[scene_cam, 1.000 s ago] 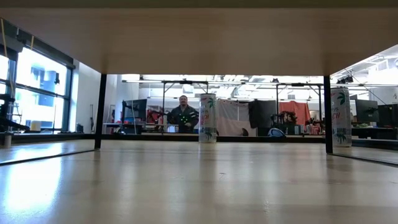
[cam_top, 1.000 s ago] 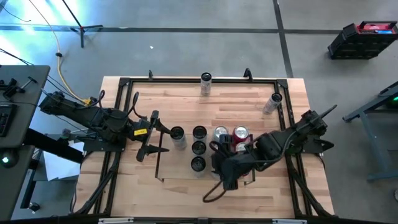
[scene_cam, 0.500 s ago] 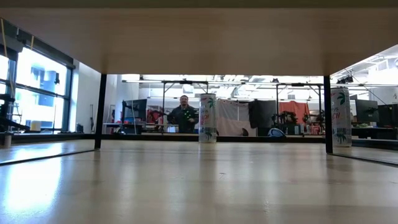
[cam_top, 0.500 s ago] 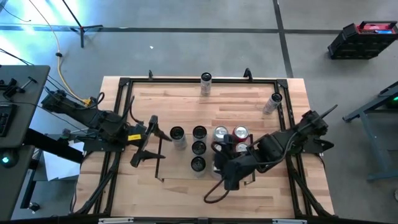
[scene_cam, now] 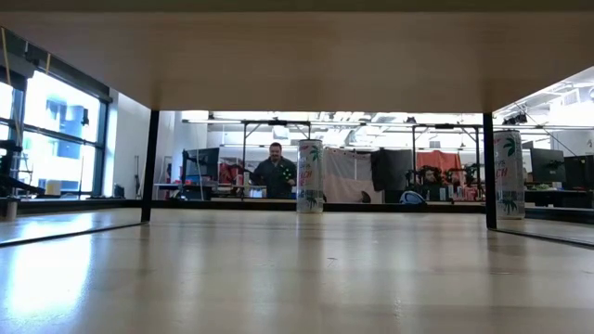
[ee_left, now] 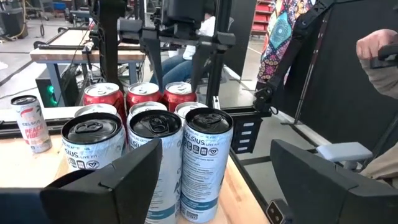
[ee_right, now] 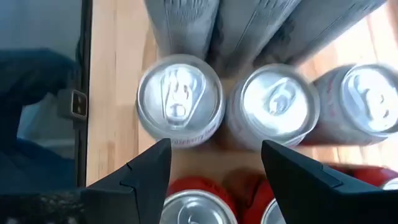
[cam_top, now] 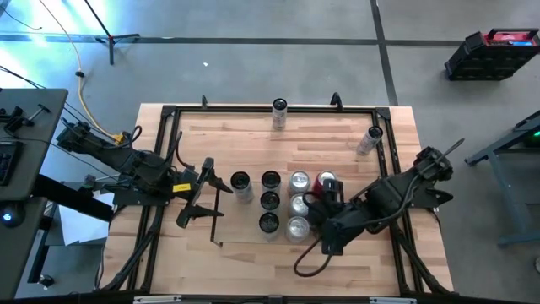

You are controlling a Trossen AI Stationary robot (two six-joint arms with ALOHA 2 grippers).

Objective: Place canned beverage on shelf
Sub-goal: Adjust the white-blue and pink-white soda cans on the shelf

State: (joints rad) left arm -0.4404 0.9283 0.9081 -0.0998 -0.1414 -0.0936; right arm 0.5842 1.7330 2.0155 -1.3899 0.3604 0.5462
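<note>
High view: our left hand (cam_top: 205,187), open and empty, sits just beside the shelf (cam_top: 221,244); spare cans (cam_top: 279,114) stand far behind.

Our right hand (cam_top: 321,196), open and empty, hangs over the shelf.

I see grey concrete floor (cam_top: 253,59) around my table (cam_top: 321,139), bright windows (scene_cam: 56,121), a person (scene_cam: 276,172) seated far back.

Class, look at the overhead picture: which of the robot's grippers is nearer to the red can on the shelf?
The right gripper is nearer: it hangs open right beside the red can. The left gripper, also open, waits at the far side of the can cluster, with several cans between.
</note>
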